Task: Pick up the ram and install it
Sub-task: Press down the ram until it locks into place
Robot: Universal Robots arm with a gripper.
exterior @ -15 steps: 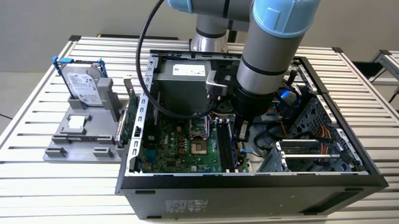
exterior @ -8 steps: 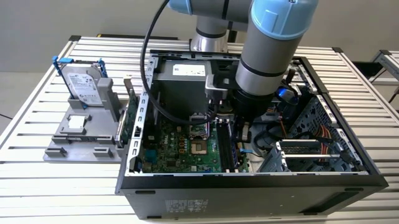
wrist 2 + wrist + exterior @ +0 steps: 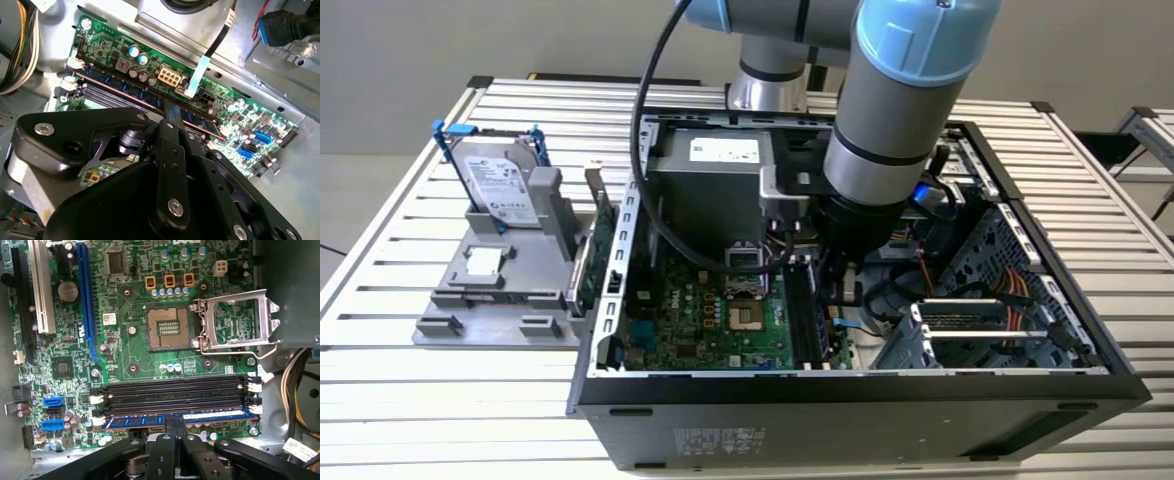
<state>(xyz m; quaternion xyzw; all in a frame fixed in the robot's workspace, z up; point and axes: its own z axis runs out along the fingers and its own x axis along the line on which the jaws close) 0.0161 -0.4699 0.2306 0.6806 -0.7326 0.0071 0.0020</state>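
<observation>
The ram (image 3: 135,421) is a long dark-blue stick lying along the memory slot nearest the motherboard's edge. In the second wrist view the ram (image 3: 125,89) runs slantwise across the green board. My gripper (image 3: 177,421) sits over the stick's middle, its two black fingers shut together, side by side along the stick. In the second wrist view the gripper (image 3: 170,109) reaches down onto the same spot. In the exterior view the arm (image 3: 887,150) stands inside the open computer case (image 3: 854,385), hiding the gripper behind the wrist.
Three empty black memory slots (image 3: 175,390) lie beside the ram, with white latches (image 3: 254,386) at their ends. The open CPU socket (image 3: 167,327) is close by. Cables (image 3: 295,390) hang at the board's edge. A hard drive (image 3: 500,180) and a green card (image 3: 587,265) stand on the grey fixture (image 3: 480,300) at the exterior view's left.
</observation>
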